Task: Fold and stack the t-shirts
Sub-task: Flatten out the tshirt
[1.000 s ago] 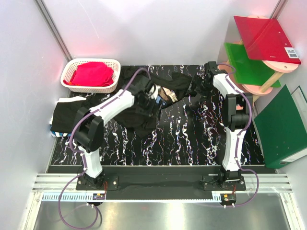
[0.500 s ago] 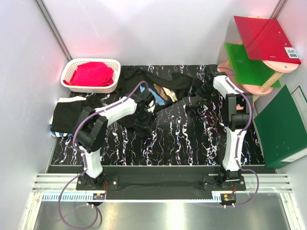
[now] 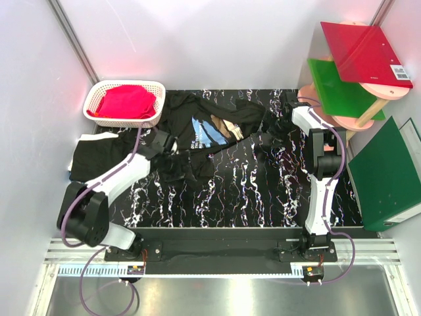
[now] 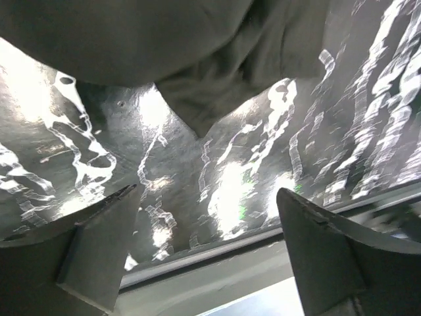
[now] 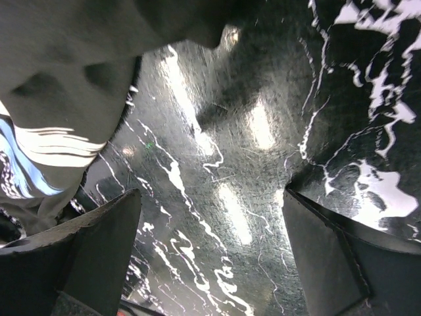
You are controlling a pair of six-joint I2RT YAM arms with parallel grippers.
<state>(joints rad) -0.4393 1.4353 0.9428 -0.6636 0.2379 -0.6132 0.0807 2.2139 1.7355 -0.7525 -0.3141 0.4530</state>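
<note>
A black t-shirt (image 3: 214,125) lies crumpled and partly spread at the back middle of the marble table (image 3: 250,191), its blue, orange and pale print facing up. A flat folded black t-shirt (image 3: 93,155) lies at the left edge. My left gripper (image 3: 168,146) is open and empty at the shirt's left side. In the left wrist view its fingers (image 4: 205,191) hang over bare table, with shirt cloth (image 4: 131,39) above them. My right gripper (image 3: 273,130) is open and empty just right of the shirt. Its wrist view (image 5: 210,192) shows the shirt (image 5: 72,85) at upper left.
A white basket (image 3: 99,94) with red cloth stands at the back left. Red (image 3: 365,49) and green (image 3: 342,89) folders rest on a wooden stool at the back right. A green binder (image 3: 388,174) leans at the right. The table's front edge (image 4: 217,253) is near my left fingers.
My left arm has let go of the shirt and swung left and toward the front. The shirt now lies more open with its print showing. The right arm has barely moved.
</note>
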